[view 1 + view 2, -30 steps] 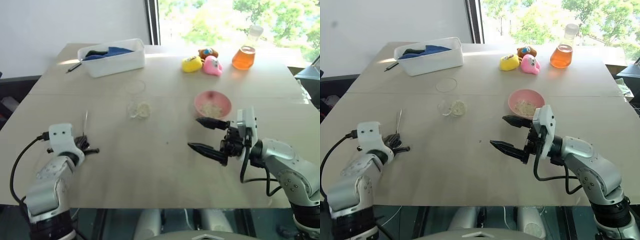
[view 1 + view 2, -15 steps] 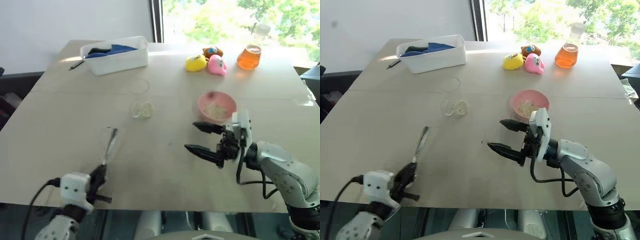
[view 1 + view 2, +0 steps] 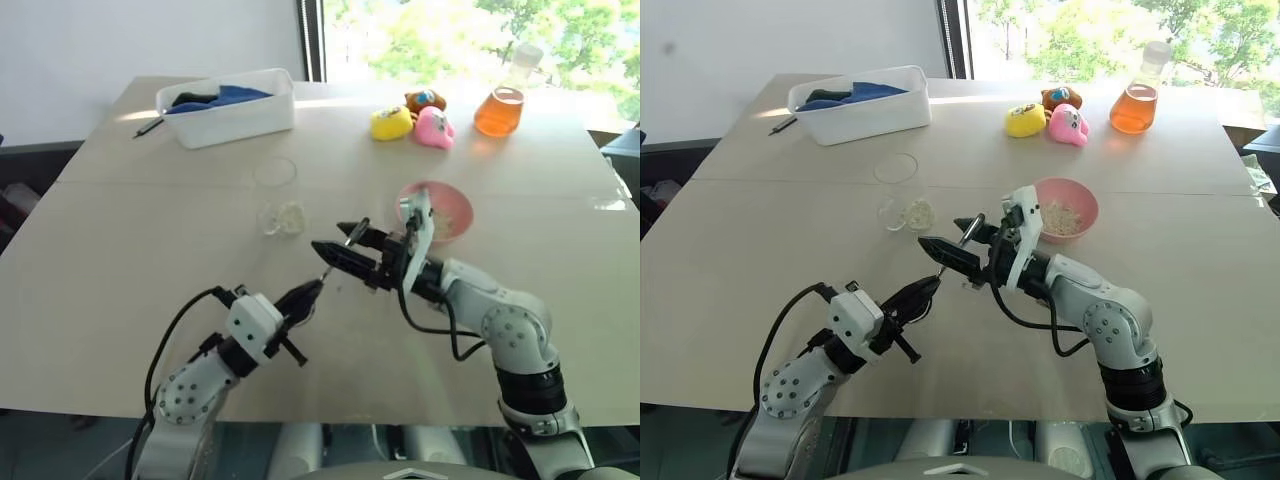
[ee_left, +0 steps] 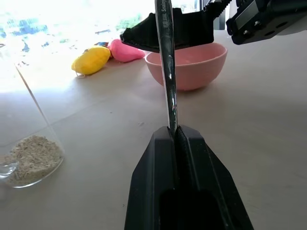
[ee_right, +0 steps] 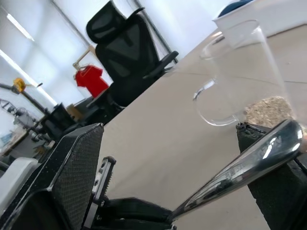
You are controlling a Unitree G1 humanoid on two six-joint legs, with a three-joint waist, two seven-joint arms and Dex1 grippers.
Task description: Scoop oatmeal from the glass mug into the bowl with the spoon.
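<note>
My left gripper [image 3: 310, 290] is shut on the handle of the silver spoon [image 3: 342, 248], which slants up and away over the middle of the table. My right gripper [image 3: 328, 236] is open, with one finger on each side of the spoon's far end; the spoon [image 5: 240, 167] lies close to one finger [image 5: 278, 191]. The glass mug [image 3: 278, 200] stands behind and to the left of both grippers, with oatmeal [image 3: 288, 215] at its bottom. The pink bowl [image 3: 445, 208] sits behind my right wrist and holds some flakes. The left wrist view shows the fingers [image 4: 192, 143] clamped on the handle.
A white tub [image 3: 228, 110] with blue cloth stands at the back left, a dark pen [image 3: 150, 130] beside it. Yellow [image 3: 388, 125] and pink [image 3: 432, 128] toys and a flask of orange liquid [image 3: 500, 105] line the back right. An office chair [image 5: 129, 57] stands beyond the table.
My left arm has swung in from the table's left side to the middle, carrying the spoon. My right gripper has moved left and its open fingers now flank the spoon's far end.
</note>
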